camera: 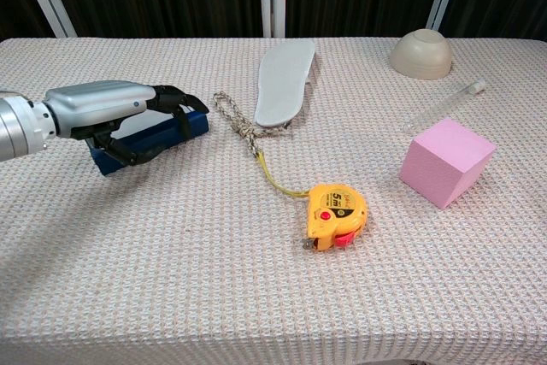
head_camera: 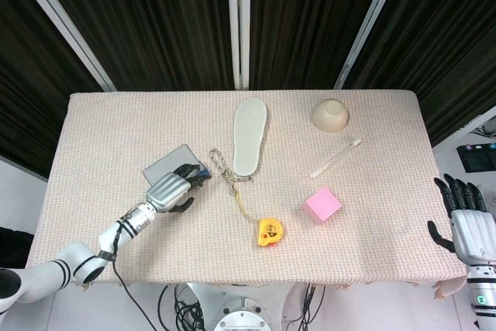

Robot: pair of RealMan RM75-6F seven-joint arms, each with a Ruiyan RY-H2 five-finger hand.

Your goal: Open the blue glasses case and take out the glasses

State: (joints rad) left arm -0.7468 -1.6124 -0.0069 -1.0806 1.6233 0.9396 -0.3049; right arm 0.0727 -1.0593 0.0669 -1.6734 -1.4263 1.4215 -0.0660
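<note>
The blue glasses case (head_camera: pixel 161 165) with a grey lid lies closed at the left of the table, turned at an angle. My left hand (head_camera: pixel 172 189) reaches over its front side, fingers curled around the case (camera: pixel 195 122) and thumb under its near edge. The hand (camera: pixel 111 108) hides most of the lid in the chest view. No glasses can be seen. My right hand (head_camera: pixel 467 222) hangs off the table's right edge, fingers spread and holding nothing.
A braided cord (head_camera: pixel 221 167) runs from beside the case to a yellow tape measure (head_camera: pixel 269 232). A white insole (head_camera: pixel 249 136), a beige bowl (head_camera: pixel 330 114), a clear tube (head_camera: pixel 335 158) and a pink cube (head_camera: pixel 323 205) lie to the right.
</note>
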